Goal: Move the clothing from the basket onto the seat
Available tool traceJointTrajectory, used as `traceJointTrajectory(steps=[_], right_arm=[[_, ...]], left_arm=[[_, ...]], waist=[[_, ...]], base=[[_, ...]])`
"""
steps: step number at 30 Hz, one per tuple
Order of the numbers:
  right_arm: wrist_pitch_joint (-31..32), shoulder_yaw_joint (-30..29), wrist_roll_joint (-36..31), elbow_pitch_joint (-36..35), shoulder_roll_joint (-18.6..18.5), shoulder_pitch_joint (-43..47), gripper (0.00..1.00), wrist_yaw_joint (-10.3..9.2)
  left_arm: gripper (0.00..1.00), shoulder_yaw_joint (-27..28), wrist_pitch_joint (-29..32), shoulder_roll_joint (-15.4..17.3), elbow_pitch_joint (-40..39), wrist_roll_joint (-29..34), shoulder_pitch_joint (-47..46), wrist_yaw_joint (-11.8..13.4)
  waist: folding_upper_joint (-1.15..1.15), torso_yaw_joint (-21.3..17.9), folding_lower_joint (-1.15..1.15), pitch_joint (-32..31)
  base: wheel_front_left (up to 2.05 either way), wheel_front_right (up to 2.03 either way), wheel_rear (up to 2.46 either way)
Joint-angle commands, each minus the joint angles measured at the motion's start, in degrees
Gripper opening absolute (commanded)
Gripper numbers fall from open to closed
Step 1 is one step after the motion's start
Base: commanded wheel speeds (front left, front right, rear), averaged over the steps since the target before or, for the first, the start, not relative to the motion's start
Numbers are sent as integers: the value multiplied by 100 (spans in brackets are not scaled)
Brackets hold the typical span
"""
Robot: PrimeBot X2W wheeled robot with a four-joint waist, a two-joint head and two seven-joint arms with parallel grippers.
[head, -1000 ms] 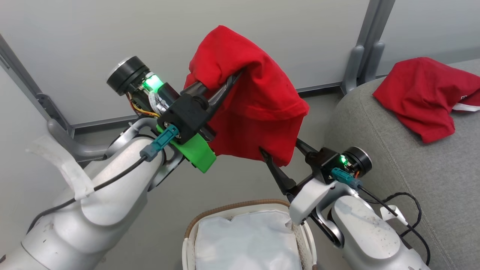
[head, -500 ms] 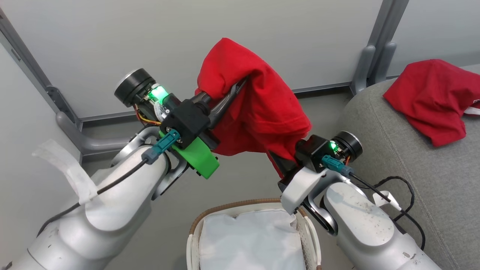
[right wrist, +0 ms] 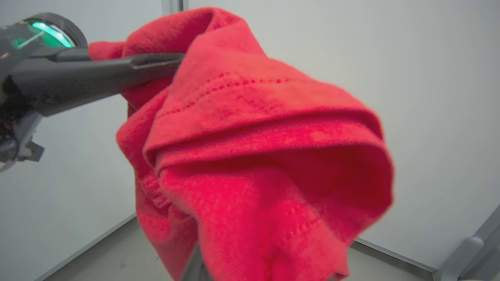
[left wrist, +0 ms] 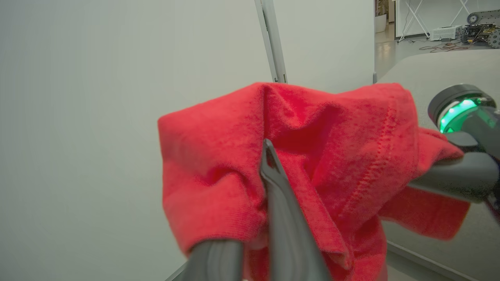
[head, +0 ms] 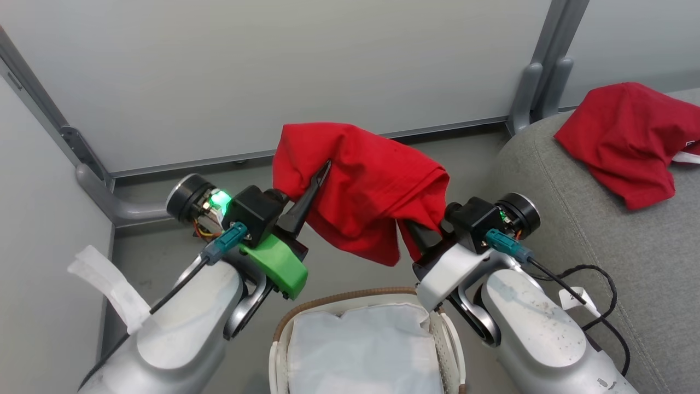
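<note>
While the left gripper [head: 321, 174] clamps one end of a red garment [head: 363, 189], the right gripper [head: 415, 236] pinches its other end, holding it above the basket [head: 328, 302]. A second red garment [head: 618, 137] lies on the seat [head: 574, 235].

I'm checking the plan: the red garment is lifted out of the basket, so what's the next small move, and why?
Probably carry it rightward toward the seat: the held garment hangs clear of the basket, pinched in both jaws, and the seat, with another garment on it, lies right.
</note>
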Motion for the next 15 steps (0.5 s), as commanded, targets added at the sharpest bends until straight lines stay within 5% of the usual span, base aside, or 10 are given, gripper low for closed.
traceJointTrajectory(steps=[1, 2, 3, 15], right_arm=[[-14, -83, -45, -68, -2, 89, 0, -6], [-14, -132, -60, -96, -4, 107, 0, -6], [-14, -184, -73, -140, -1, 135, 0, -6], [-14, -926, -362, -467, 0, 319, 0, -6]], left_arm=[[45, 32, -46, -76, 88, -111, 154, 49], [49, 51, -63, -126, 160, -136, 221, 61], [100, 73, -58, -189, 236, -159, 296, 72], [100, 467, -106, -756, 575, -102, 1186, 55]], waist=[[0, -12, 0, 18], [0, -16, 0, 26], [0, -21, 0, 36], [0, -73, 0, 152]], base=[[0, 0, 0], [0, 0, 0], [0, 0, 0], [0, 0, 0]])
